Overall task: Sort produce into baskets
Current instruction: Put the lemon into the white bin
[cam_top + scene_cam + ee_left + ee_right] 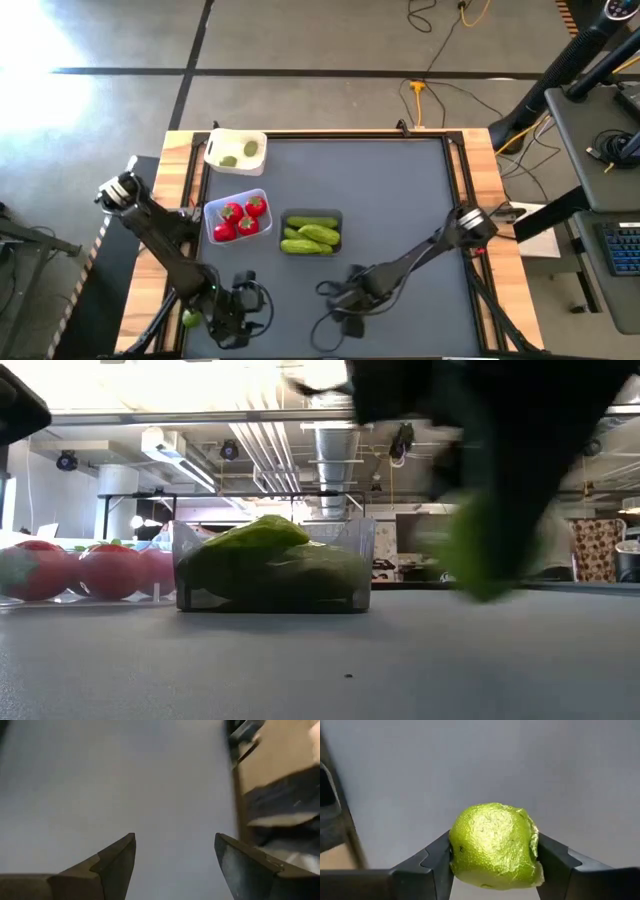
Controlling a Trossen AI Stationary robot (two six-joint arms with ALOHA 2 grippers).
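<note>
My right gripper [495,865] is shut on a round green lime [494,845] near the table's front middle [345,303]. In the low view the lime [487,555] shows blurred below the dark gripper. My left gripper [175,865] is open and empty over bare table at the front left [238,315]. The white tub [213,152] holds limes [239,153]. The clear tub [211,213] holds red fruits [240,218]. The dark tub [311,215] holds green cucumbers [310,235]. My right gripper pinches the lime by two opposite sides [457,851] between its two fingers. The fingers slant down from the table's right side. The lime is lifted clear of the table.
Another small green ball [190,318] lies by the left arm at the table's front left edge. The three tubs stand in the left half of the table. The grey surface [400,200] to their right is bare.
</note>
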